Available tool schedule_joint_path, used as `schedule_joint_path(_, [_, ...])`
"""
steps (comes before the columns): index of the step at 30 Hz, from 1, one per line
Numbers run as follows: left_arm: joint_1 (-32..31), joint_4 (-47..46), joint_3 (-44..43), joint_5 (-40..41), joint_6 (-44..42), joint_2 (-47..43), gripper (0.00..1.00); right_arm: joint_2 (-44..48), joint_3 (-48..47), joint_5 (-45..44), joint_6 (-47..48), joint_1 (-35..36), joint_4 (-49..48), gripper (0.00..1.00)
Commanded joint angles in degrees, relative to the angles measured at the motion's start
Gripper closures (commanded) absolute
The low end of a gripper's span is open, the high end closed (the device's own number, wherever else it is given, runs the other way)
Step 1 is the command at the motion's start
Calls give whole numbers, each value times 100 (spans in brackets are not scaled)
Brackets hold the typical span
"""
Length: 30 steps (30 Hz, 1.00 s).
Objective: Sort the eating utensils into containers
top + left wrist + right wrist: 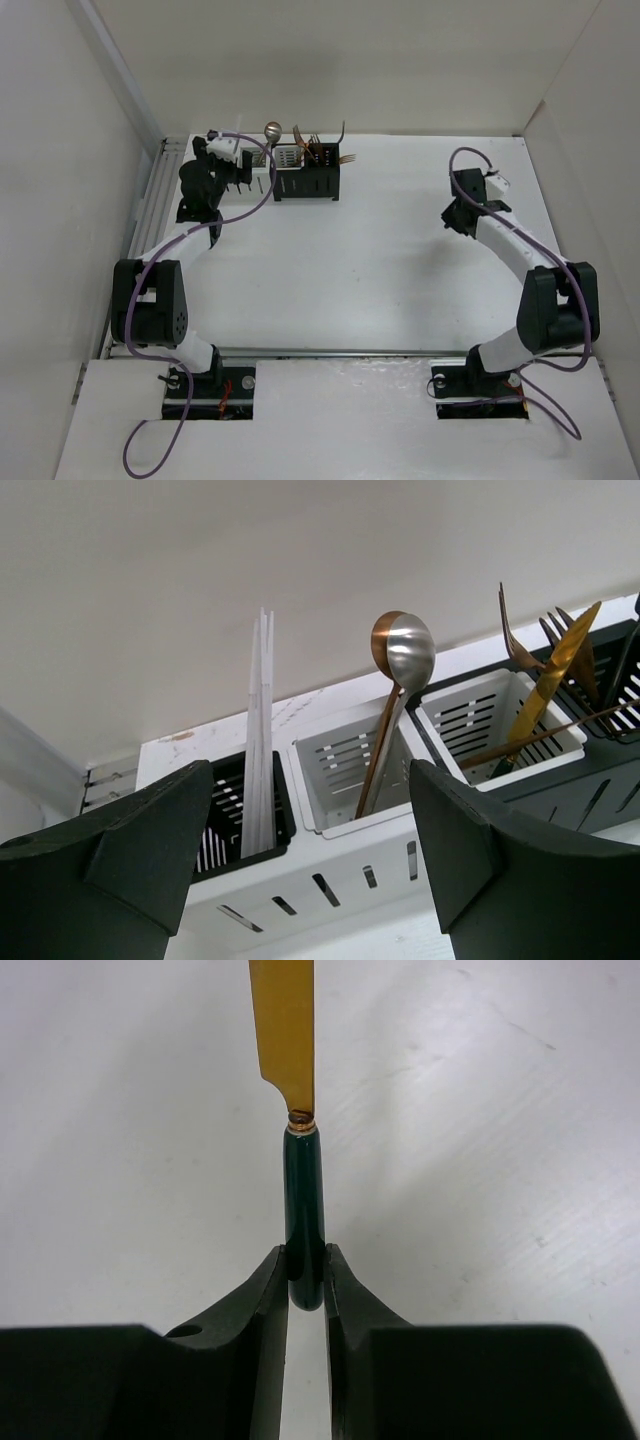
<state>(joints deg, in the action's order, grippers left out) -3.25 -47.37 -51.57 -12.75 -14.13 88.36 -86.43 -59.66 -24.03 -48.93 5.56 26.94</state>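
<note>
Holding a gold-bladed knife (284, 1030) by its dark green handle in clenched right claw (306, 1282), over worktop (500, 1160) at right. Left claw (310, 815) released, gripping nothing, facing caddy row (335, 765) far left, with white sticks (260, 730), spoons (405, 650), forks (545, 670) upright inside.

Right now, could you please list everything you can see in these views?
table: one, white, under everything
caddy: four, two black, two white, row at far left
stick: several, white, leftmost black caddy
spoon: two, copper and silver, next white caddy
knife: two, gold blade, dark handle; one in second white caddy, one in right gripper
fork: a few, copper and dark, right-hand caddies
cable: two, purple, left and right of table
left gripper: one, black, open, facing caddies
right gripper: one, black, shut on knife
</note>
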Motion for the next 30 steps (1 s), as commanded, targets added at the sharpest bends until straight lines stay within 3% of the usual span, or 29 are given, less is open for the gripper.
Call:
schedule_joint_path(1, [43,8,-274,-183,24,-126,23,232,-134,-200,1566,357,-1074,100])
schedule_joint_path(4, [43,237,-380,-560,24,-126,23,285,-405,398,2631,884,-1962,100])
schedule_joint_path(7, [43,404,-634,-1525,252,-178,23,-21,-1195,1293,3431,1359,-2447,100])
schedule_joint_path(8, [43,404,-739,-2329,392,-178,23,-162,-1737,1739,3782,1551,-2448,100])
schedule_joint_path(11, [43,82,-871,-3651,936,-178,22,-767,-2478,2602,4240,1781,-2448,100])
schedule_joint_path(12, [43,-95,-950,-4430,1565,-178,22,-918,-2707,3119,4321,1869,-2448,100])
schedule_joint_path(15, [-123,-692,-1004,-5392,2264,-99,20,-1375,-3419,3676,4523,2203,-2448,100])
schedule_joint_path(22, [-185,-1397,-1066,-5545,3197,-99,14,-1666,-3948,4240,4847,2765,-2501,100])
schedule_joint_path(30, [-299,-1512,-1171,-4632,3584,-38,13,-1596,-3755,4433,4901,3003,-2711,100])
